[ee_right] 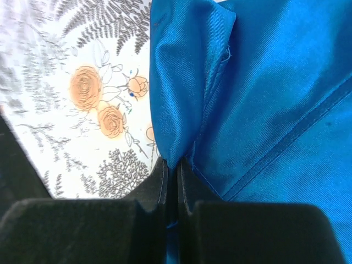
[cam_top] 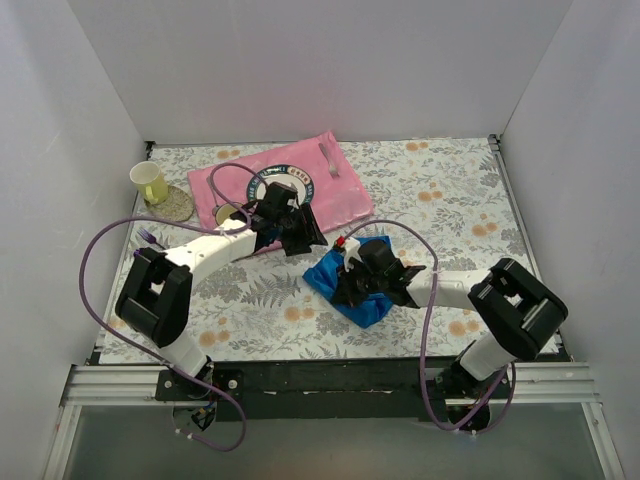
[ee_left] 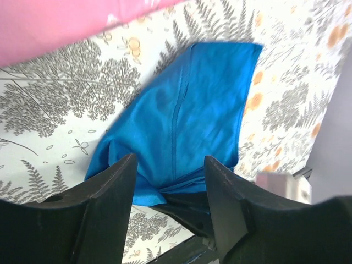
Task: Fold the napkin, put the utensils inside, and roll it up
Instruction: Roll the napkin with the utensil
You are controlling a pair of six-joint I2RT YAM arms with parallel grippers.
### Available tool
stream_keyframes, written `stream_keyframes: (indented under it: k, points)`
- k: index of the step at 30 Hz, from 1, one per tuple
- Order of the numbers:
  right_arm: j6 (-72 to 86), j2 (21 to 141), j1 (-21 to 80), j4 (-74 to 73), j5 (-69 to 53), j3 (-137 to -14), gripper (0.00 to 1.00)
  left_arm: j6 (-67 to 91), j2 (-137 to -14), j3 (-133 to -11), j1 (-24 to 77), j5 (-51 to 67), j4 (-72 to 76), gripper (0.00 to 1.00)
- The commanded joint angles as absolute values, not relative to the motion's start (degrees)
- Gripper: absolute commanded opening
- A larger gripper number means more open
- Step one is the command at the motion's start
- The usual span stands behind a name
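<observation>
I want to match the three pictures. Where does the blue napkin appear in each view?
Top external: napkin just right of centre, below the pink placemat.
Left wrist: centre, beyond the open left end effector.
Right wrist: fills the right half; the right end effector pinches a fold.
Shared landmark: the floral table cover, beside the napkin in all three.

On the table [cam_top: 450, 200], the napkin [cam_top: 368, 308] lies bunched near the front, just right of centre, with the right gripper [ee_right: 171, 165] on it. Behind it and to the left lies the placemat [cam_top: 340, 195], a fork [cam_top: 329, 159] on its far right corner. The left gripper [ee_left: 169, 159] hangs between placemat and napkin. A cup [cam_top: 149, 182] stands on the left edge of a coaster [cam_top: 178, 207], left of the placemat.
</observation>
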State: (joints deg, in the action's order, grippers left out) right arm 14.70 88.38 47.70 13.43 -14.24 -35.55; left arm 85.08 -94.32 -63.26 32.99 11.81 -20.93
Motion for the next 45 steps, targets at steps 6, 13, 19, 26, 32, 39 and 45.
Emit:
stream_keyframes:
  k: [6, 13, 19, 26, 32, 39, 45]
  points:
    - [26.5, 98.7, 32.5, 30.5, -47.3, -24.8, 0.01, 85.0, -91.3, -63.0, 32.3, 18.8, -21.0, 0.42]
    - [34.7, 106.1, 26.1, 40.4, -55.5, -21.7, 0.01, 87.8, -94.4, -59.0, 36.9, 25.7, -13.2, 0.33]
    - [30.9, 106.1, 25.7, 31.0, -53.6, -25.4, 0.01, 89.3, -98.1, -54.4, 38.6, 26.5, -7.9, 0.29]
    - [25.6, 103.5, 25.6, 21.2, -51.0, -28.6, 0.04, 89.0, -102.7, -51.4, 38.7, 21.1, -5.8, 0.22]
    - [16.4, 92.8, 27.4, 3.9, -39.9, -34.5, 0.32, 88.1, -107.5, -50.5, 38.6, 19.2, -5.8, 0.17]
    - [8.8, 80.3, 34.8, -18.8, -20.2, -46.4, 0.55, 87.7, -106.5, -49.6, 38.6, 19.9, -5.6, 0.17]
    - [6.3, 80.4, 50.2, -25.5, 2.2, -52.4, 0.64, 87.6, -107.0, -50.7, 38.6, 20.4, -6.3, 0.16]
